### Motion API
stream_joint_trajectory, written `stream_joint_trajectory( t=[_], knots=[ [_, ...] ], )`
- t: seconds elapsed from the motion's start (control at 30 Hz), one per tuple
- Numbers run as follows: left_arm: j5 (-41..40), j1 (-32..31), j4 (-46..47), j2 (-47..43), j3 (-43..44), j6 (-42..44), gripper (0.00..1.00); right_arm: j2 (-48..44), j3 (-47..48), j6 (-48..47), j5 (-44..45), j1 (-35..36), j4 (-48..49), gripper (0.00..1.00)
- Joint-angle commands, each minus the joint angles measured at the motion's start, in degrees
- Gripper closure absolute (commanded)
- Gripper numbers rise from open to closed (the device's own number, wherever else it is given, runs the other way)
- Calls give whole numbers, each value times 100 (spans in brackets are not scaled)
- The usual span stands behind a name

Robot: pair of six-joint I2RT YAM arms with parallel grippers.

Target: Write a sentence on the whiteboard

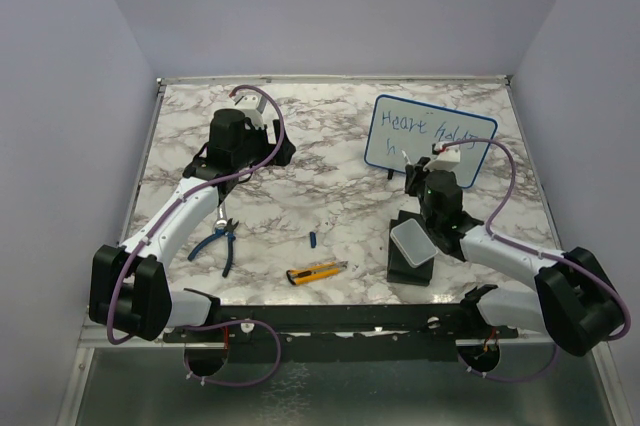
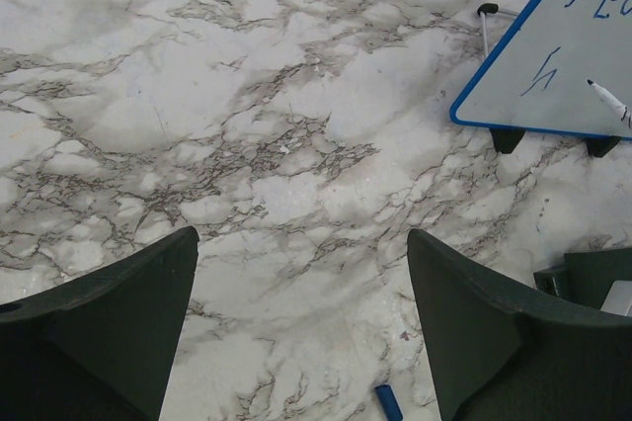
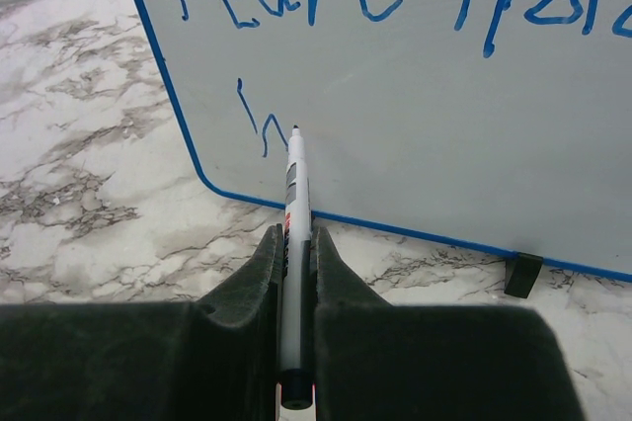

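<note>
Away from whiteboard: pliers, perhaps cap.

Whiteboard stands behind box; pliers, perhaps, lie left.

Open desk in the centre, clutter along near edge
Blocked toward far right corner by whiteboard; near edge crowded with pliers, knife, grey box.

Our white-and-black left arm stretches forward, well above the table, its dark two-finger left gripper spread wide, holding nothing; our matching right arm reaches forward, its dark right gripper pinched tight on a thin white marker pen
</note>
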Motion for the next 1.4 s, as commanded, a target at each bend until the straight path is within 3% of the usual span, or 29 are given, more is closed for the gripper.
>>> stream_joint_trajectory(
  t=[0.0,0.87,1.37],
  knots=[
    [47,33,2,-153,-14,30,13,119,27,-88,176,-84,5,99],
    [37,31,2,-117,-14,50,12,762,157,-92,-263,-205,345,100],
    [32,34,5,-109,-14,60,13,630,264,-258,-22,-206,560,99]
  ],
)
